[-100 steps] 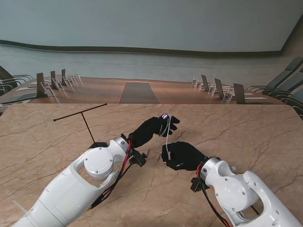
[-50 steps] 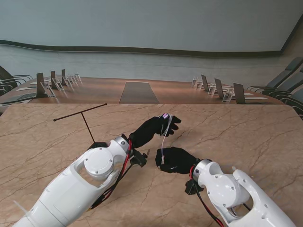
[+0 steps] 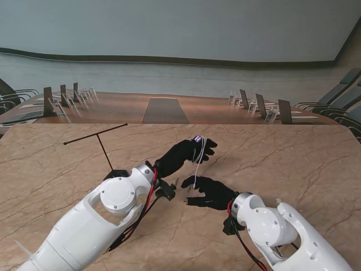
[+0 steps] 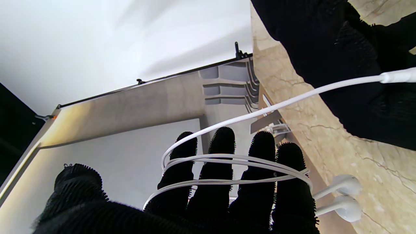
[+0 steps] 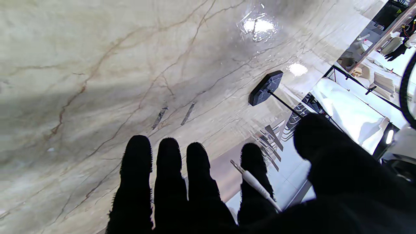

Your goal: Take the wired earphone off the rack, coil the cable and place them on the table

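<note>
The white wired earphone cable [image 4: 234, 161] is wound in several loops round the four outstretched fingers of my left hand [image 3: 187, 152]. Its two earbuds [image 4: 347, 196] hang beside the little finger. My left hand is raised over the middle of the table. From the loops a free length of cable [image 3: 197, 167] runs to my right hand [image 3: 209, 193], which is just nearer to me. The plug end [image 5: 252, 179] lies loose against that hand's index finger, clear of the thumb, while its other fingers [image 5: 167, 182] stay spread. The black T-shaped rack [image 3: 102, 145] stands bare at the left.
The rack's black base [image 5: 266, 87] sits on the marble table [image 3: 293, 164] beyond my right hand's fingertips. My left forearm [image 3: 115, 197] lies close to the rack's post. Conference desks with chairs [image 3: 256, 104] stand past the table's far edge.
My right hand has shifted a little left and nearer to me with the plug end, and its fingers have spread out. The left hand has barely moved.
</note>
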Controlling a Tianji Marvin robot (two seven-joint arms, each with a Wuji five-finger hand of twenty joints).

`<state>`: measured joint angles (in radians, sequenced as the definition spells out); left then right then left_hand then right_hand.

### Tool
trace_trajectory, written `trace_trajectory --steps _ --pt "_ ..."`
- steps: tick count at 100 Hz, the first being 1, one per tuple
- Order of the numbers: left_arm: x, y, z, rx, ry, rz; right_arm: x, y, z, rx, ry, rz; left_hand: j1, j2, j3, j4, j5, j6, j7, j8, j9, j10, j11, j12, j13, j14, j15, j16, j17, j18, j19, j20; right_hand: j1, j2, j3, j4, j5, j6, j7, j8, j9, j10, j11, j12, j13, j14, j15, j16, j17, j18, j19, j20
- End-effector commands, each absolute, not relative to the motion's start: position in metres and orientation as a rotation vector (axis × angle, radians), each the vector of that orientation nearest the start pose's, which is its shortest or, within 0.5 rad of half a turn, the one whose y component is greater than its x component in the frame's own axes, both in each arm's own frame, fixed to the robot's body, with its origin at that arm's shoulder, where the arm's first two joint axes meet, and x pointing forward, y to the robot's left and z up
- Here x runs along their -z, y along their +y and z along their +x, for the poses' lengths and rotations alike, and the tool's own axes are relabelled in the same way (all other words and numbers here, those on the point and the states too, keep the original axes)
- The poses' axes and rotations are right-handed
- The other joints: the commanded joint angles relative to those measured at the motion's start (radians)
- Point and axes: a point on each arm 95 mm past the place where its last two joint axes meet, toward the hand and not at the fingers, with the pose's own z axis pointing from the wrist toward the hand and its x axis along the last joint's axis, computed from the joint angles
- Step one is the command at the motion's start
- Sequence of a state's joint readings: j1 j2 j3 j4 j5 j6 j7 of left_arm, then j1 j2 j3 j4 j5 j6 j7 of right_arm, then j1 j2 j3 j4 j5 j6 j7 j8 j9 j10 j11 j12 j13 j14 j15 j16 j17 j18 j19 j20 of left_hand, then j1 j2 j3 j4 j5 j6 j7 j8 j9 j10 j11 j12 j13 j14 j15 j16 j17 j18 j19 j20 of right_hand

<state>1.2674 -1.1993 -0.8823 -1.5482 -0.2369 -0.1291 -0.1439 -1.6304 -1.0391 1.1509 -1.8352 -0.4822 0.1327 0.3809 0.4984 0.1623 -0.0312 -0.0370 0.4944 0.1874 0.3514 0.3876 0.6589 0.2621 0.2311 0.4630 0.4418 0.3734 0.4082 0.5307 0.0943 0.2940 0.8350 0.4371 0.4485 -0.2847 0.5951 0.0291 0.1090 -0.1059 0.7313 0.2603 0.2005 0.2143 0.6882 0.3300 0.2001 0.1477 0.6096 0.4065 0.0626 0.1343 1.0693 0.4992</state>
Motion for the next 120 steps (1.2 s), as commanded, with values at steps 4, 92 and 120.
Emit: trace_trajectory --steps 4,92,120 --pt "0.264 -0.154 0.418 2.580 1.222 -2.110 0.319 0.048 0.351 1.773 -1.891 -2.025 0.009 -0.002 -0.007 -0.011 0.014 -0.053 0.002 0.009 0.022 -0.039 -0.020 -0.017 -0.004 -0.045 -0.011 -0.014 -0.001 -0.025 -0.015 -0.016 -0.057 0.044 -0.092 -0.040 -0.028 -0.019 -0.180 -0.080 -0.033 -0.032 -0.063 -0.034 -0.034 -0.038 -0.031 -0.014 -0.024 -0.049 -0.036 -0.007" --pt "0.255 -0.146 0.427 2.640 1.137 -2.054 0.320 0.014 0.341 1.743 -1.980 -2.049 0.004 -0.002 -0.008 -0.012 0.021 -0.057 0.007 0.011 0.021 -0.039 -0.014 -0.034 -0.016 -0.049 -0.020 -0.029 -0.008 -0.030 -0.024 -0.021 -0.210 0.005 -0.118 -0.070 0.040 0.009 -0.767 0.071 -0.029 -0.083 -0.347 -0.134 -0.080 -0.118 -0.203 -0.073 -0.069 -0.121 -0.193 -0.026" --pt "0.253 -0.140 0.432 2.662 1.096 -2.026 0.317 0.005 0.337 1.747 -2.017 -2.044 0.004 -0.004 -0.007 -0.012 0.022 -0.059 0.011 0.014 0.017 -0.045 -0.017 -0.037 -0.024 -0.048 -0.026 -0.032 -0.011 -0.037 -0.032 -0.025 -0.217 -0.035 -0.098 -0.077 0.040 0.008 -0.760 0.073 -0.026 -0.087 -0.349 -0.133 -0.078 -0.122 -0.214 -0.074 -0.069 -0.131 -0.206 -0.026"
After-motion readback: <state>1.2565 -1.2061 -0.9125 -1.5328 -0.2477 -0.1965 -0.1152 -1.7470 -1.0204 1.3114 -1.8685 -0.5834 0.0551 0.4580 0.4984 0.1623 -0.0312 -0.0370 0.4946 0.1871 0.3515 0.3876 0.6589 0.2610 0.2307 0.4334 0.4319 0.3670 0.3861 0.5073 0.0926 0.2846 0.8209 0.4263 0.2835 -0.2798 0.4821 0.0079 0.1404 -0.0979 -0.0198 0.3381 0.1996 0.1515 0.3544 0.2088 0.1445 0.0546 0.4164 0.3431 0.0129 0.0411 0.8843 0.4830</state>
